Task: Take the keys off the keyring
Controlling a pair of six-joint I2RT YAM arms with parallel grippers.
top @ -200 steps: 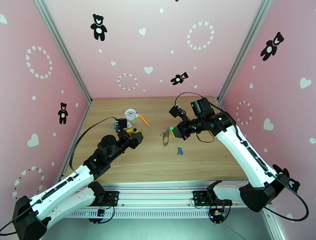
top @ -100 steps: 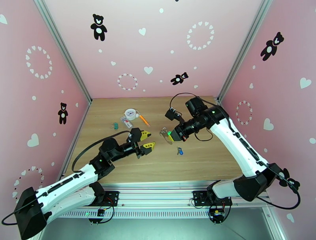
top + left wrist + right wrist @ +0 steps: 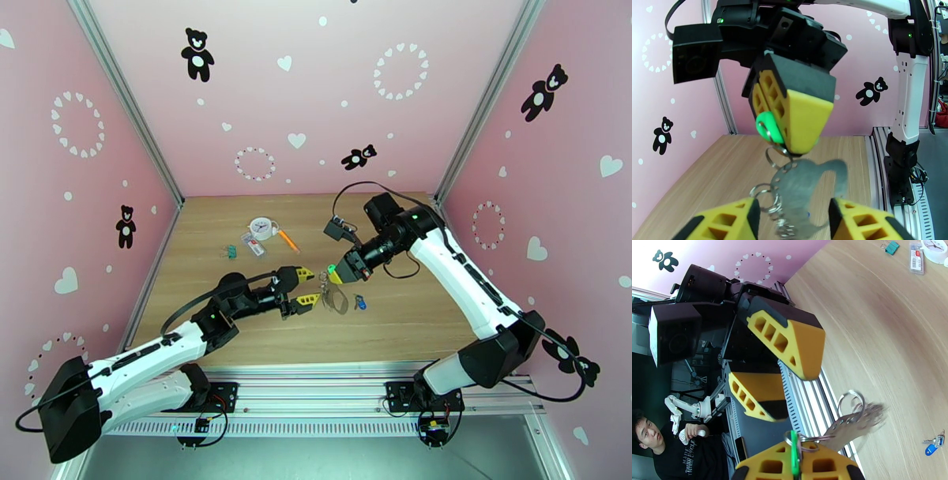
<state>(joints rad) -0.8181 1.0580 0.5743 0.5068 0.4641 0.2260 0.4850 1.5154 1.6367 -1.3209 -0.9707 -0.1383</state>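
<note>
My right gripper point(image 3: 341, 275) hangs above the table's middle, shut on the green-tagged key point(image 3: 768, 126). Under it dangles the keyring point(image 3: 336, 299), a grey flat loop point(image 3: 811, 189) with metal rings and a thin chain. My left gripper point(image 3: 314, 286) has come in from the left and is open. Its yellow fingers point(image 3: 728, 221) stand on either side of the hanging keyring, with a gap on both sides. From the right wrist, the green tag point(image 3: 793, 453) sits edge-on between my own fingers, facing the left gripper point(image 3: 794, 392). The blue-tagged key point(image 3: 360, 301) lies loose on the wood.
At the back left of the table lie a round white disc point(image 3: 261, 228), a red-and-white tag point(image 3: 253, 246), a small teal binder clip point(image 3: 231, 252) and an orange pen point(image 3: 288, 241). Pink walls close in three sides. The metal rail point(image 3: 316, 387) runs along the near edge.
My left arm has swung right and forward until its fingers flank the keyring. The right gripper has shifted slightly left and nearer, still holding the green-tagged key.
</note>
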